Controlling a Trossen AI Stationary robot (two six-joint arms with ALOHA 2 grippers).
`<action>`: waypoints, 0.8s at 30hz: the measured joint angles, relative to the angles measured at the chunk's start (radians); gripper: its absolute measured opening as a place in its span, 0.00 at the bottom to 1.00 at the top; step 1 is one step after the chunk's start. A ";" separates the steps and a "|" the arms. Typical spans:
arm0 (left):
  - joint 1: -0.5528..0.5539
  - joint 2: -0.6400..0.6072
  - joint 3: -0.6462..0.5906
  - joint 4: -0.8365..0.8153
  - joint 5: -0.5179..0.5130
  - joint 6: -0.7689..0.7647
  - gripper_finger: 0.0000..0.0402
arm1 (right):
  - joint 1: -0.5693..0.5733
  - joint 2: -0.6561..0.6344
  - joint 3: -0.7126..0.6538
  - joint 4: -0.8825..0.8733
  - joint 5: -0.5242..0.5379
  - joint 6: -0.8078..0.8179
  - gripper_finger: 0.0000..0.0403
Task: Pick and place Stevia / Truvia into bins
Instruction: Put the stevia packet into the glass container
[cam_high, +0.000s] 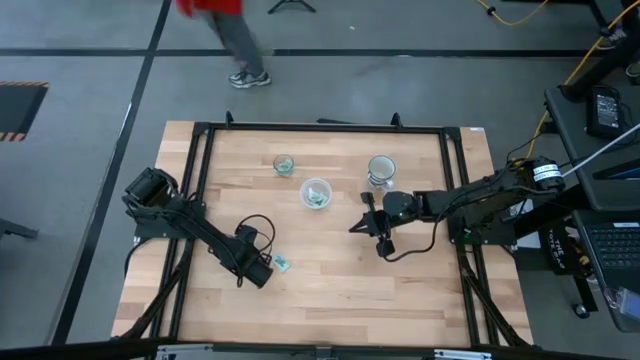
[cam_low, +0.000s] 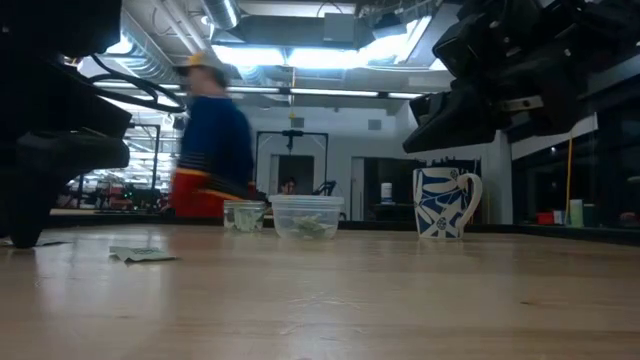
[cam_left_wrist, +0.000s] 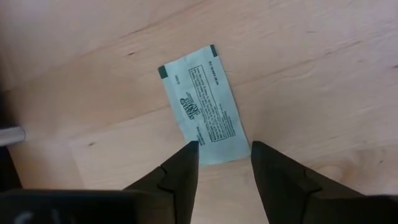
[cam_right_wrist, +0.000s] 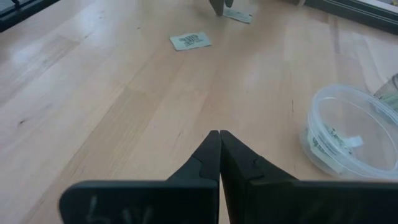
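A pale green sachet (cam_left_wrist: 202, 102) lies flat on the wooden table, its printed side up. My left gripper (cam_left_wrist: 224, 152) is open just above it, with one fingertip on either side of the sachet's near end; I cannot tell whether they touch it. A second sachet (cam_right_wrist: 190, 41) lies flat and free nearby, also seen as a sachet (cam_high: 283, 263) (cam_low: 140, 254). The little clear cup (cam_high: 284, 165) and the wider whitish cup (cam_high: 316, 193) (cam_right_wrist: 348, 134) stand farther back, both with sachets inside. My right gripper (cam_right_wrist: 219, 140) is shut and hovers at mid-table (cam_high: 358, 225), touching nothing.
A blue and white mug (cam_high: 381, 172) (cam_low: 445, 203) stands right of the cups. A black frame (cam_high: 320, 128) runs along the table's edges. A person (cam_high: 235, 40) walks past beyond the far edge. Bare wood lies across the near half of the table.
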 joint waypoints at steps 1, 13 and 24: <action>0.000 0.000 -0.007 0.006 0.000 -0.002 0.35 | 0.001 0.000 0.000 0.000 0.000 0.000 0.01; -0.002 -0.028 -0.077 0.102 -0.002 -0.030 0.35 | 0.012 0.000 0.000 0.004 0.000 0.003 0.01; 0.000 -0.036 -0.081 0.134 0.006 -0.011 0.08 | 0.019 0.000 0.000 0.008 0.000 0.001 0.01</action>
